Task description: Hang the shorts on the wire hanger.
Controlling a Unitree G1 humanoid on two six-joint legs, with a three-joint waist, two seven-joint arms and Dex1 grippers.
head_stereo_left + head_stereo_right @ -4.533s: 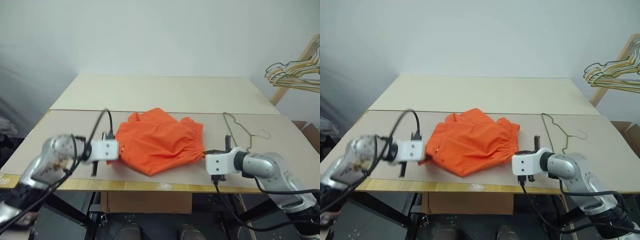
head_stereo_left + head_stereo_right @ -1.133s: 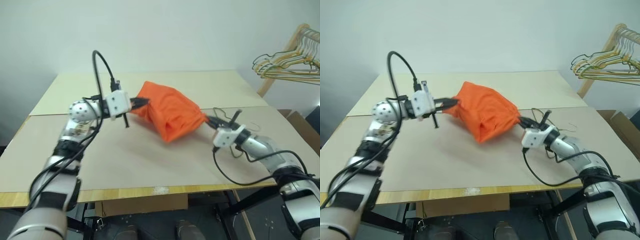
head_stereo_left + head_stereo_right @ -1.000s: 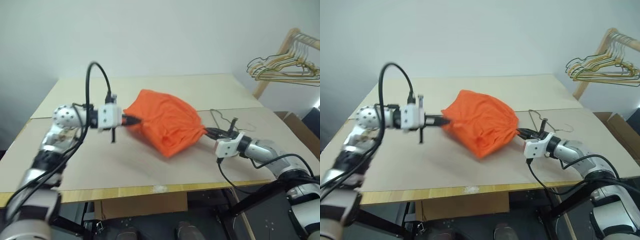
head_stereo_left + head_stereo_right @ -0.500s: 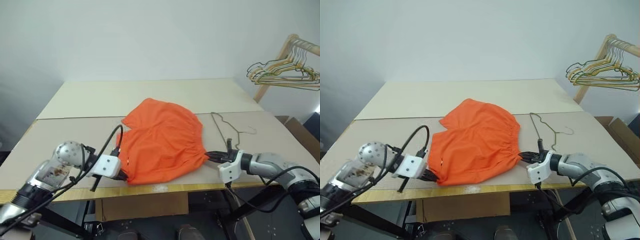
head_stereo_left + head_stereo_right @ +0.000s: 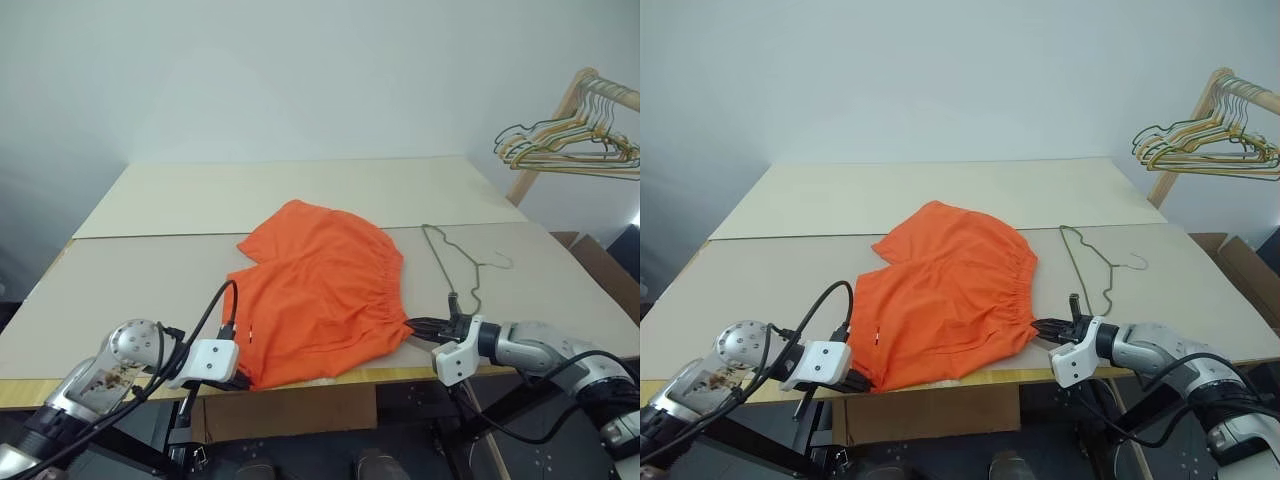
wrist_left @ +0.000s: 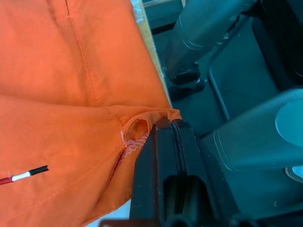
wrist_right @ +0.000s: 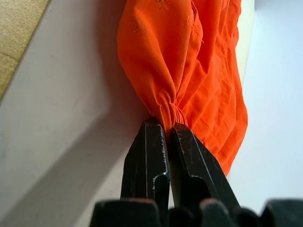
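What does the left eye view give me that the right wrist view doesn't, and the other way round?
Left eye view alone: the wire hanger lying flat on the table just right of the shorts, the left end effector clamped on the shorts' near left corner at the table's front edge, and the cluster of hangers on a wooden rack at far right.

Right wrist view alone: the right end effector seen close, both fingers shut on a bunched pinch of orange cloth.

Both: the shorts, the tabletop and the right end effector.
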